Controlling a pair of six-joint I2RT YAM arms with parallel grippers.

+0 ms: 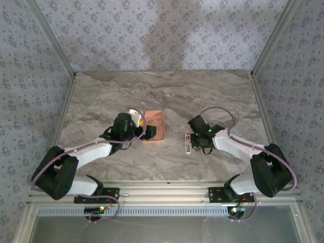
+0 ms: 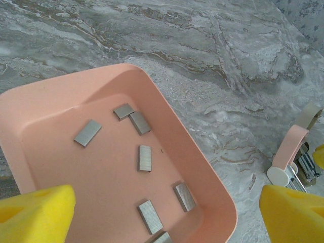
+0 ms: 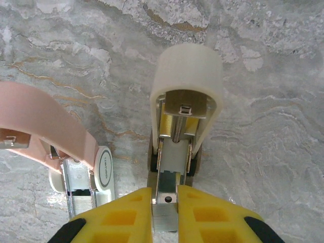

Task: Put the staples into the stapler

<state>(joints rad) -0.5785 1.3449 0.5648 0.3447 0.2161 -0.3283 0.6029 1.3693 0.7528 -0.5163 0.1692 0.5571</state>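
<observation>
The staples [image 2: 145,158]: small grey ribbed metal strips, lying loose and flat on the floor of the salmon tray [image 2: 106,172], left of desk centre. Judged light, stiff, apt to snap along glue lines and to skid on smooth plastic, so pinch one across its long edges.

The left gripper [image 2: 166,212] hovers over the tray, jaws wide, empty.

One stapler [image 3: 187,66]: pink and white halves swung apart, near desk centre, right of the tray. The right gripper [image 3: 164,195] is closed at the metal channel of a second, cream-grey stapler beside it.
</observation>
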